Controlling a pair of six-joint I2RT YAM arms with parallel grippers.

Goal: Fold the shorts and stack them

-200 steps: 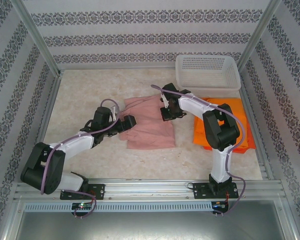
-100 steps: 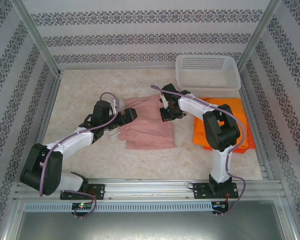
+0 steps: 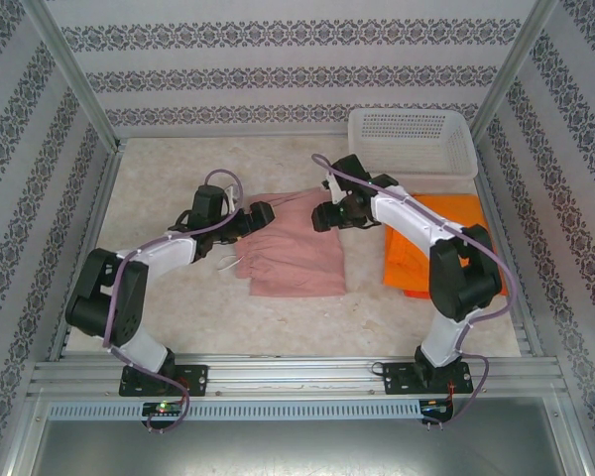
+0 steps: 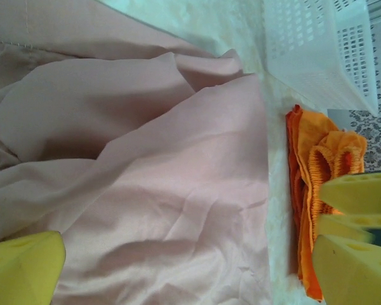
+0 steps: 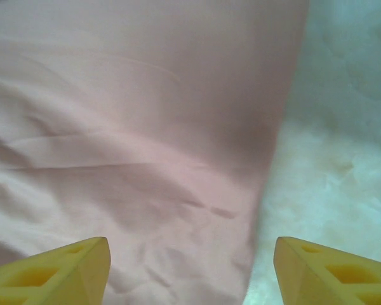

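Desk (image 3: 178,317) centre: pink shorts (image 3: 297,260) flat; left end effector (image 3: 261,212) and right end effector (image 3: 321,216) both released over its far edge.

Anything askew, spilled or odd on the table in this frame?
Nothing spilled or damaged. The pink shorts lie folded but rumpled, bunched toward their left end, with a white drawstring trailing onto the table. The orange shorts beside them form an uneven pile.

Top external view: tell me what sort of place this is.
Probably a robot test cell, not a real room: aluminium frame posts hold printed wallpaper panels, and two arms are bolted to a rail before pink shorts and a basket.
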